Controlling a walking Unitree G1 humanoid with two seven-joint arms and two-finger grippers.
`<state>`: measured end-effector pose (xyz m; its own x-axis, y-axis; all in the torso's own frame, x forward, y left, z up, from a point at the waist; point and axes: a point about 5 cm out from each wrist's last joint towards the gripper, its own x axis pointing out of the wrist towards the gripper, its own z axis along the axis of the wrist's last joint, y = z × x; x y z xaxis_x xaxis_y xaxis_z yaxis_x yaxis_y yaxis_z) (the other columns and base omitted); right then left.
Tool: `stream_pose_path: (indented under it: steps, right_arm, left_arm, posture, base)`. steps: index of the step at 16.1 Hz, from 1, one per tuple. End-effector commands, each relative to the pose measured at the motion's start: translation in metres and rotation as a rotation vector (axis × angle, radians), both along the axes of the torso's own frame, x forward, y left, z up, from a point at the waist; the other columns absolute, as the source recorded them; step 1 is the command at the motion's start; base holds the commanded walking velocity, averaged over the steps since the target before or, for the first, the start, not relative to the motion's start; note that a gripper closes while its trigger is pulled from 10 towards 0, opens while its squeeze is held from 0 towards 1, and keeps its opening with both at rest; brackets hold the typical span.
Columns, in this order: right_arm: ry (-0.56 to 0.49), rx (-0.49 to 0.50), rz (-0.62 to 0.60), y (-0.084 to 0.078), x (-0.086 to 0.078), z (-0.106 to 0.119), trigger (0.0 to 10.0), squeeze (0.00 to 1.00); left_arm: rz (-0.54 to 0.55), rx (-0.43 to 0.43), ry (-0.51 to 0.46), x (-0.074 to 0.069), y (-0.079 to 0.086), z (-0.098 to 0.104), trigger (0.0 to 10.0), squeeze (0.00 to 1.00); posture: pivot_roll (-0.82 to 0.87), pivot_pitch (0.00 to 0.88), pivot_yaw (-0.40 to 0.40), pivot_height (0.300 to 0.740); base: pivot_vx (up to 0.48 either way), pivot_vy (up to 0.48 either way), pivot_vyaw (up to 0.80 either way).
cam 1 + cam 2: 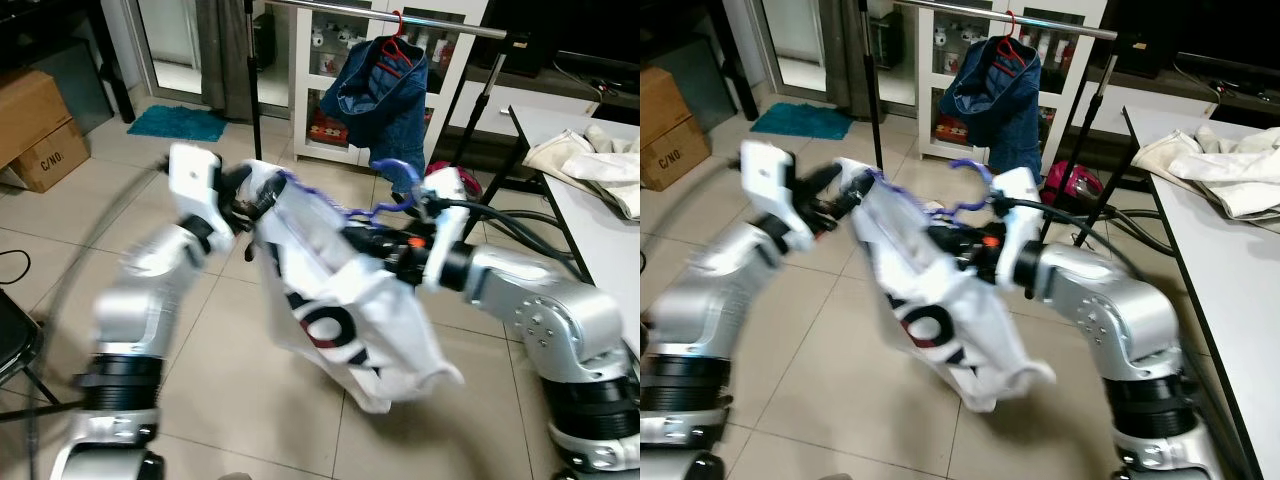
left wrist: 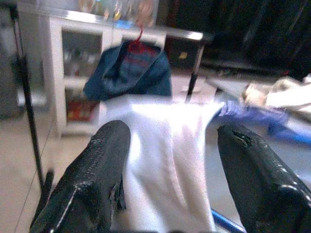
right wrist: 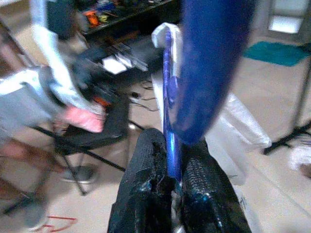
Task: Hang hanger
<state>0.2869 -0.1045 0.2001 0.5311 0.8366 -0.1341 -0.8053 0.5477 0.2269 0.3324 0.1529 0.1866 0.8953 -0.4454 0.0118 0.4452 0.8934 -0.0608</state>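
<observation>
So both arms were up in front of the robot with a white shirt (image 1: 340,300) stretched between them on a blue hanger (image 1: 385,205). The right claw (image 3: 167,182) had its two black fingers pinched tight on the blue hanger, with the plastic running up between the pads. The hanger's hook (image 1: 975,170) curled up just above that claw.

The left claw (image 2: 170,184) was at the other shoulder of the shirt. Its fingers (image 2: 97,179) stood wide apart with the white cloth lying between them, and I couldn't tell if either finger was actually touching it. That arm was pretty blurred in the head views.

The shirt sagged down below both claws, with dark and red lettering (image 1: 335,335) showing across the front, and its bottom edge hung above the tile floor (image 1: 220,380).

Beyond the claws, higher up, a metal clothes rail (image 1: 400,20) ran across, and a denim garment (image 1: 385,90) hung from it on a red hanger (image 1: 397,45). A white cabinet (image 1: 310,90) stood behind the rail. Out past the right claw there was a white tabletop (image 1: 590,215) with a crumpled pale cloth (image 1: 600,165) on it.
</observation>
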Motion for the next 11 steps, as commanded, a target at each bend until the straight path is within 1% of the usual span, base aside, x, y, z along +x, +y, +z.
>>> stream_pose_path:
  steps: [1, 2, 3, 4, 5, 6, 11]
  right_arm:
    - [-0.041, 0.040, 0.007, -0.001, 0.001, 0.015, 10.0, 0.00]
    - [-0.035, 0.047, 0.002, -0.001, 0.001, 0.015, 10.0, 0.00]
    - [-0.026, 0.061, -0.003, -0.002, 0.002, 0.016, 10.0, 0.00]
    - [-0.018, 0.079, 0.005, 0.000, 0.003, 0.017, 10.0, 0.00]
    - [-0.014, 0.091, 0.014, 0.001, 0.003, 0.018, 10.0, 0.00]
    - [-0.008, 0.102, 0.031, 0.003, 0.002, 0.019, 10.0, 0.00]
    - [0.001, 0.116, 0.028, 0.003, 0.005, 0.021, 10.0, 0.00]
  left_arm:
    - [0.044, 0.054, 0.001, -0.003, -0.003, -0.001, 10.0, 0.00]
    - [0.052, 0.068, -0.007, -0.005, -0.006, -0.002, 10.0, 0.00]
    - [0.061, 0.072, -0.020, -0.010, -0.013, -0.004, 6.5, 0.00]
    - [0.061, 0.059, -0.017, -0.011, -0.018, -0.008, 1.2, 0.00]
    - [0.066, 0.052, -0.016, -0.010, -0.020, -0.009, 0.0, 0.00]
    - [0.073, 0.057, -0.023, -0.009, -0.021, -0.008, 0.0, 0.00]
    - [0.089, 0.072, -0.049, -0.010, -0.022, -0.007, 0.0, 0.00]
  posture:
    - [0.05, 0.000, -0.041, 0.740]
    - [0.05, 0.000, -0.041, 0.740]
    - [0.05, 0.000, -0.041, 0.740]
    - [0.05, 0.000, -0.043, 0.740]
    - [0.05, 0.000, -0.043, 0.740]
    - [0.05, 0.000, -0.051, 0.740]
    - [0.05, 0.000, -0.055, 0.740]
  base:
    - [0.000, 0.000, 0.00]
    - [0.000, 0.000, 0.00]
    - [0.000, 0.000, 0.00]
    - [0.000, 0.000, 0.00]
    - [0.000, 0.000, 0.00]
    - [0.000, 0.000, 0.00]
    - [0.000, 0.000, 0.00]
